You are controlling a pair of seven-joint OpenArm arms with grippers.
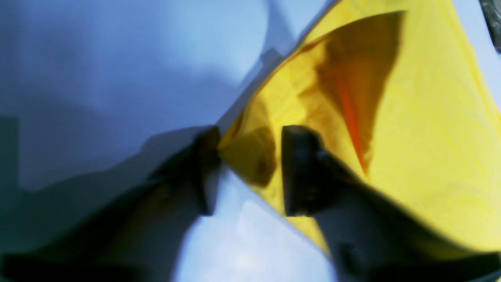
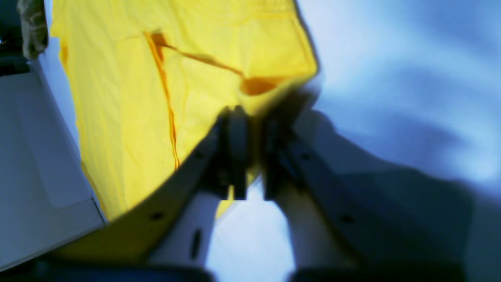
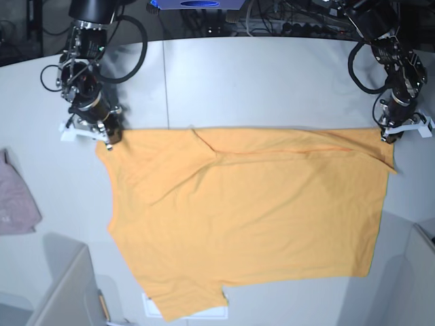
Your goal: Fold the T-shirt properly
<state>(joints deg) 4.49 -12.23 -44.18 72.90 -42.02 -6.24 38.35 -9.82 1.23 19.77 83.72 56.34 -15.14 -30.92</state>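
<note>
The orange-yellow T-shirt [image 3: 251, 217] lies spread flat on the grey table [image 3: 272, 81], its top edge running between both arms. At the shirt's top right corner in the base view, my right gripper [image 3: 109, 139] is shut on the cloth. The right wrist view shows that gripper [image 2: 253, 119] with yellow fabric [image 2: 125, 98] pinched between its nearly touching fingers. My left gripper [image 3: 388, 136] is at the top left corner. In the left wrist view its jaws [image 1: 250, 168] stand apart, with the shirt's corner [image 1: 246, 156] bunched between them and touching one finger [image 1: 205, 172].
A small pale pink cloth [image 3: 17, 200] lies at the table's left edge. Grey bins stand at the front left [image 3: 61, 292] and front right [image 3: 421, 272]. A white sheet [image 3: 204, 314] peeks out under the shirt's lower edge. Cables crowd the back.
</note>
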